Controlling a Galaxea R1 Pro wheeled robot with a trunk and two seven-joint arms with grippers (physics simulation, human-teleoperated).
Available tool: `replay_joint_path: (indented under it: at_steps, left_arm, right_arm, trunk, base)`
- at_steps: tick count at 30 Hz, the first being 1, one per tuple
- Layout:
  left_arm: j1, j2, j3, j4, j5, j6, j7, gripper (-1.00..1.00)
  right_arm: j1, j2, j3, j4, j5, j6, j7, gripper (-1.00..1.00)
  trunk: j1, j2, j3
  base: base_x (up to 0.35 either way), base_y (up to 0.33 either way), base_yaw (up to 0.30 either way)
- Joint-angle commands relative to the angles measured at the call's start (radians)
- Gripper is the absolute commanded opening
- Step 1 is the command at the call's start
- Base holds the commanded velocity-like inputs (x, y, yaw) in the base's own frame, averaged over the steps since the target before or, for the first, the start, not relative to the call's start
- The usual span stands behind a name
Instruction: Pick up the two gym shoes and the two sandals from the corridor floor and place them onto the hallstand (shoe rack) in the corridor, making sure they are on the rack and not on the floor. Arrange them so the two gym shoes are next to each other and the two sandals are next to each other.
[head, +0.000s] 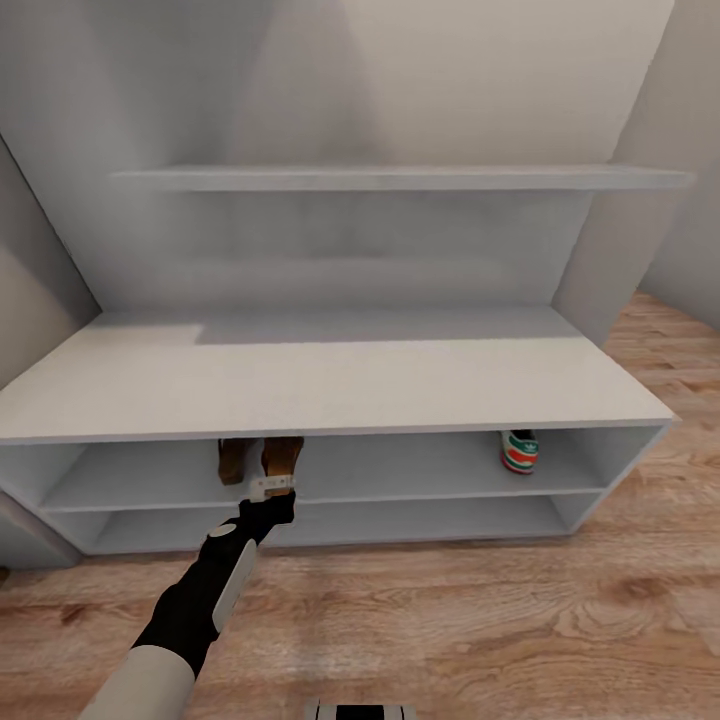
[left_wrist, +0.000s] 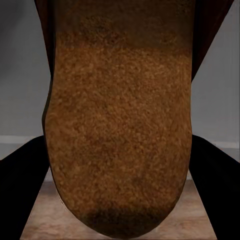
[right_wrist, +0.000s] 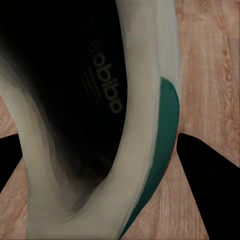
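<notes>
The grey hallstand (head: 330, 385) fills the head view. Two brown sandals stand side by side on its upper low shelf: one (head: 233, 460) free, the other (head: 284, 455) at my left gripper (head: 272, 487). In the left wrist view that sandal's sole (left_wrist: 120, 125) sits between the dark fingers (left_wrist: 20, 190), which are shut on it. One gym shoe (head: 519, 451) rests on the same shelf, far right. My right gripper (right_wrist: 100, 137) is shut on the other gym shoe (right_wrist: 150, 90), gripping its white collar above the corridor floor (right_wrist: 210, 60).
An upper shelf (head: 400, 178) runs across the hallstand's back panel. The lowest tier (head: 400, 520) sits just above the wood floor (head: 450, 620). Walls close in at both sides.
</notes>
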Motion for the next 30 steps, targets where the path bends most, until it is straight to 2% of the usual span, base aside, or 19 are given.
replay_joint_path:
  at_steps: [1, 6, 13, 20, 30]
  left_arm:
    - [0.0, 0.0, -0.001, -0.001, 0.01, 0.005, 0.003, -1.0]
    - [0.0, 0.0, -0.002, -0.001, 0.01, 0.005, 0.003, -1.0]
    - [0.0, 0.0, -0.001, -0.001, 0.01, 0.005, 0.003, -1.0]
    - [0.0, 0.001, -0.002, -0.001, 0.01, 0.005, 0.003, -1.0]
    - [0.0, 0.002, -0.002, -0.001, 0.01, 0.004, 0.003, -1.0]
  right_arm:
    - [-0.002, 0.0, -0.004, -0.002, 0.01, 0.004, 0.009, -1.0]
    - [-0.002, 0.0, -0.004, -0.002, 0.01, 0.004, 0.01, -1.0]
    - [-0.002, 0.0, -0.004, -0.002, 0.01, 0.004, 0.01, -1.0]
    - [-0.002, 0.0, -0.004, -0.002, 0.01, 0.004, 0.009, -1.0]
    - [-0.002, 0.0, -0.004, -0.002, 0.01, 0.003, 0.009, -1.0]
  trunk:
    - [0.0, 0.0, -0.001]
    - [0.0, 0.0, -0.001]
    - [0.0, 0.0, -0.001]
    - [0.0, 0.0, -0.001]
    - [0.0, 0.0, -0.001]
  base:
    - [0.277, 0.014, 0.0]
    - [0.238, -0.056, 0.0]
    - [0.033, -0.007, 0.0]
    - [0.157, 0.138, 0.0]
    - [0.016, 0.015, 0.0]
